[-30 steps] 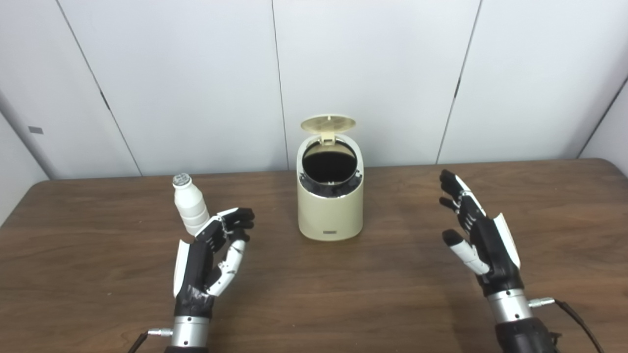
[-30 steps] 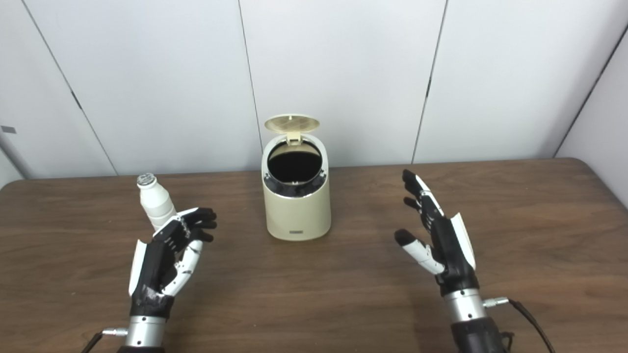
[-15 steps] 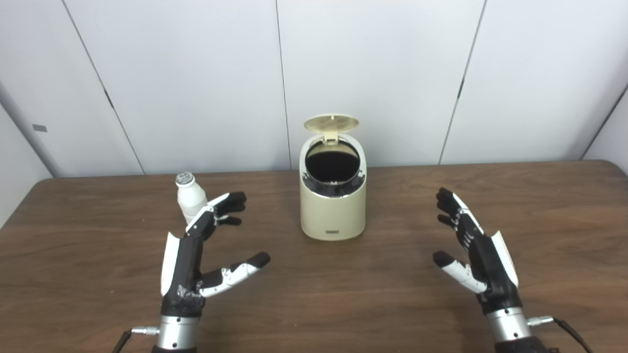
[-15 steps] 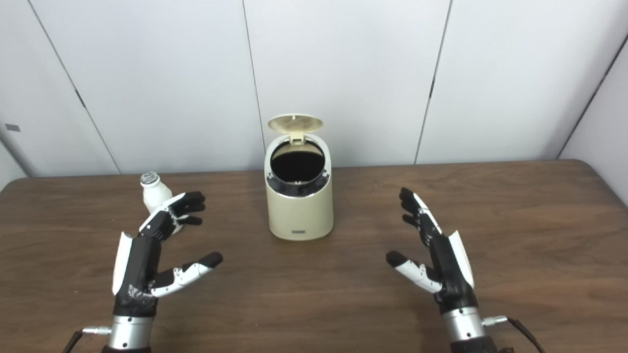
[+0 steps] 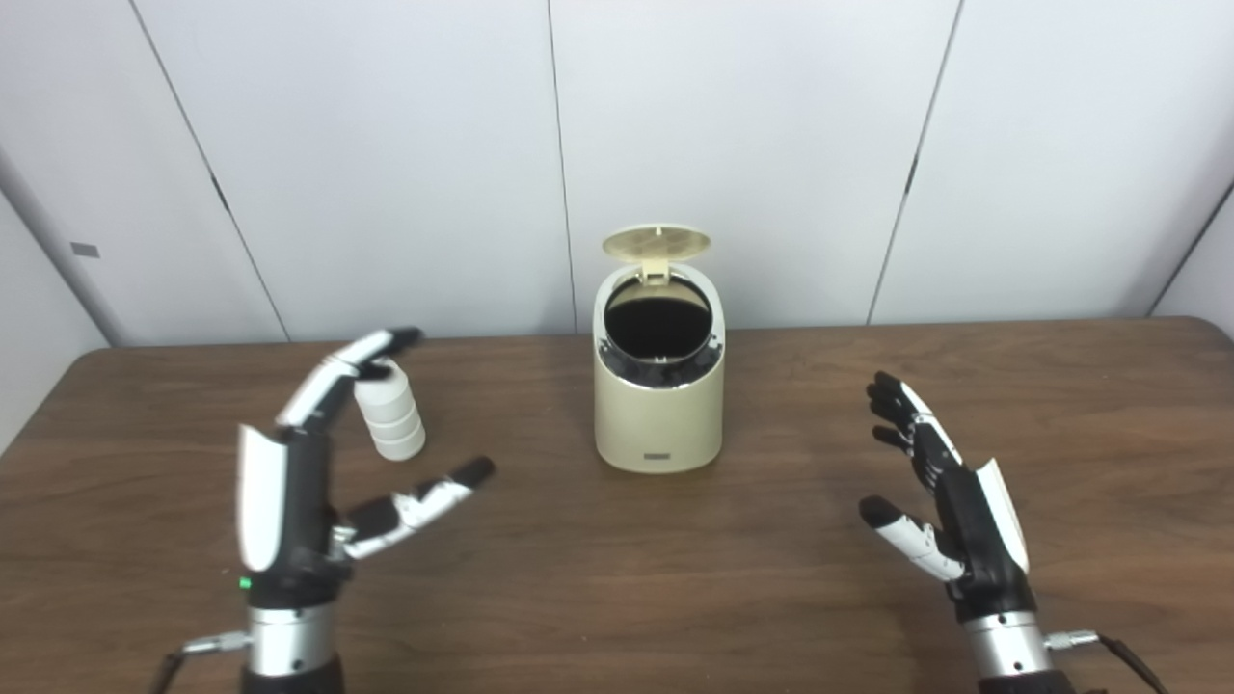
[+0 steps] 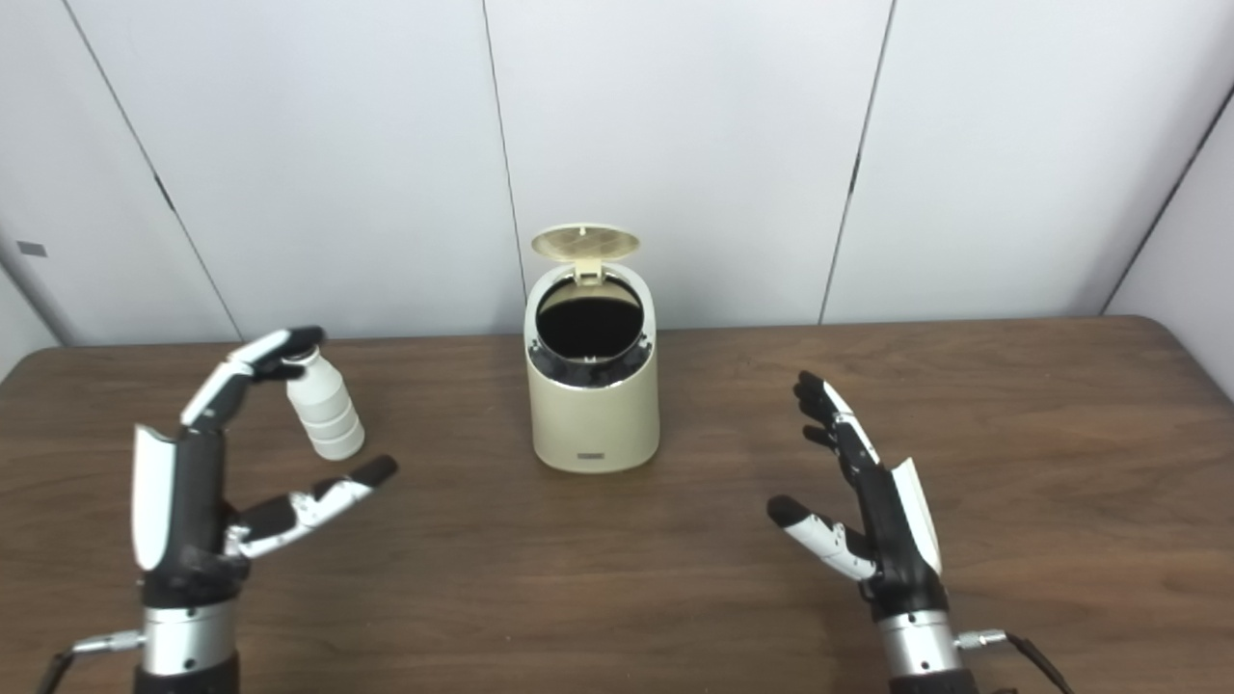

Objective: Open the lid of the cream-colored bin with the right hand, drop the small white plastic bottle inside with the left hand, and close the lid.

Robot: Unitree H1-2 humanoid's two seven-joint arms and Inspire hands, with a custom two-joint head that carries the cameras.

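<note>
The cream-colored bin [image 5: 658, 405] stands upright at the far middle of the brown tabletop [image 5: 617, 578], close to the far edge and the white wall panels [image 5: 386, 145] behind it. Its round lid [image 5: 657, 241] is tipped up at the back on its hinge, leaving the dark mouth open toward the near side. To the left of the bin, well apart from it, the small white plastic bottle [image 5: 388, 416] stands upright. The left hand [image 5: 308, 482] is raised beside it, fingers [image 5: 333, 381] curved and close together, their tips over the bottle's cap; whether they touch it cannot be told. The thumb reaches out below the bottle, so the hand is released, grasping nothing. The right hand [image 5: 950, 492] hovers at the near right, palm turned inward, fingers apart and empty. Bare tabletop lies between each hand and the bin, and a wide bare stretch runs along the near edge and out to the rounded right corner.
</note>
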